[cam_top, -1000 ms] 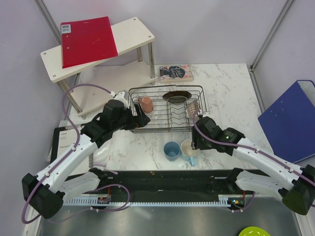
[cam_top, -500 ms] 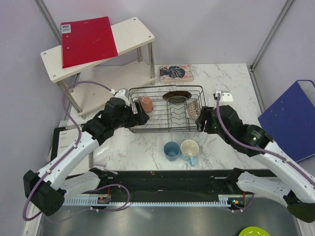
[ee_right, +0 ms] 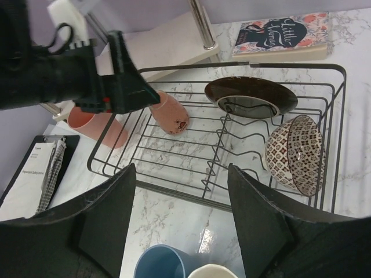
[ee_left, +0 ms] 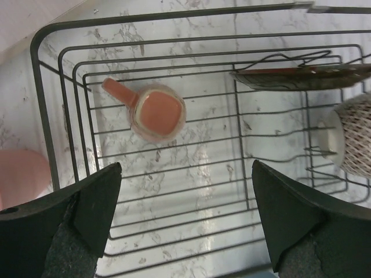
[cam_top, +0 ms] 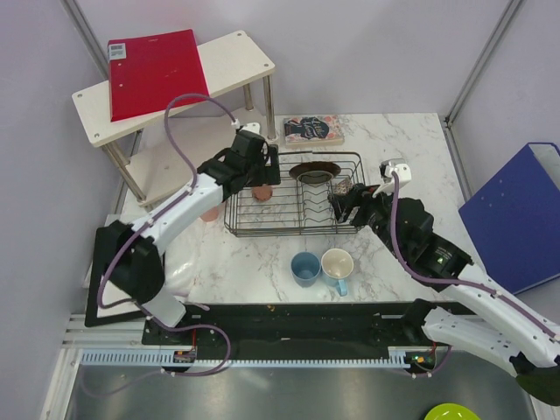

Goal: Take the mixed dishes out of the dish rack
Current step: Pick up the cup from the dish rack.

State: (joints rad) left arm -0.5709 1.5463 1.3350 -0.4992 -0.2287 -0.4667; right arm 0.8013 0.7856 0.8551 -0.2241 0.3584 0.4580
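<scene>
Overhead, the left gripper (ee_left: 185,168) is hovering, jaws spread and empty, above a small pink cup (ee_left: 157,113) at the dish rack's (cam_top: 280,214) left end; the right gripper (ee_right: 181,168), likewise spread, is hovering at its right end beside 1 bowl (ee_right: 293,153).

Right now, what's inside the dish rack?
A small pink cup with a handle, a dark plate leaning in the dividers, and a patterned bowl on its side. The rack floor under the plate is open wire.

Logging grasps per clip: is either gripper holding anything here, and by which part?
Nothing is held: the left gripper and right gripper are both open and empty.
</scene>
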